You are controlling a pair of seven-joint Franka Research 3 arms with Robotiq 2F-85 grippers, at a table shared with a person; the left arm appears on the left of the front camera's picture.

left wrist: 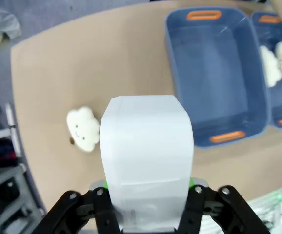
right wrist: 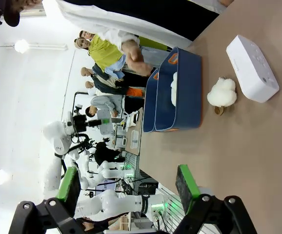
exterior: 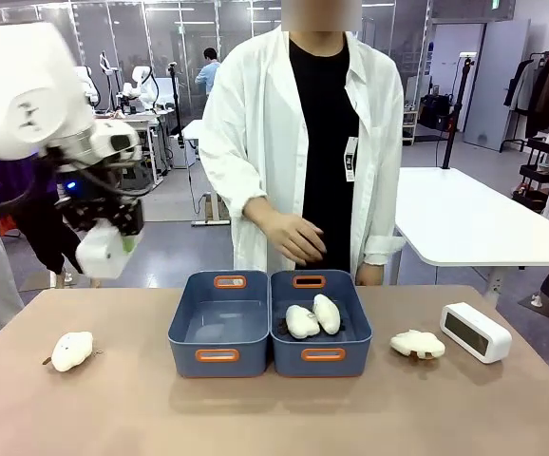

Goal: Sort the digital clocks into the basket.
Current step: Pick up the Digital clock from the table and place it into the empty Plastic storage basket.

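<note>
My left gripper (exterior: 109,245) hangs high above the table's left side, shut on a white digital clock (exterior: 104,255). In the left wrist view that clock (left wrist: 147,146) stands between the jaws of the left gripper (left wrist: 148,187), above bare tabletop beside the basket (left wrist: 177,73). The basket's left bin (exterior: 219,353) is empty. A second digital clock (exterior: 475,332) lies on the table at the right. In the right wrist view my right gripper (right wrist: 127,186) is open and empty, well away from that clock (right wrist: 252,68).
The joined right bin (exterior: 322,355) holds two white cloud plush toys (exterior: 312,317). More plush clouds lie at the left (exterior: 72,351) and beside the right clock (exterior: 417,344). A person stands behind the bins with a hand (exterior: 293,237) above them.
</note>
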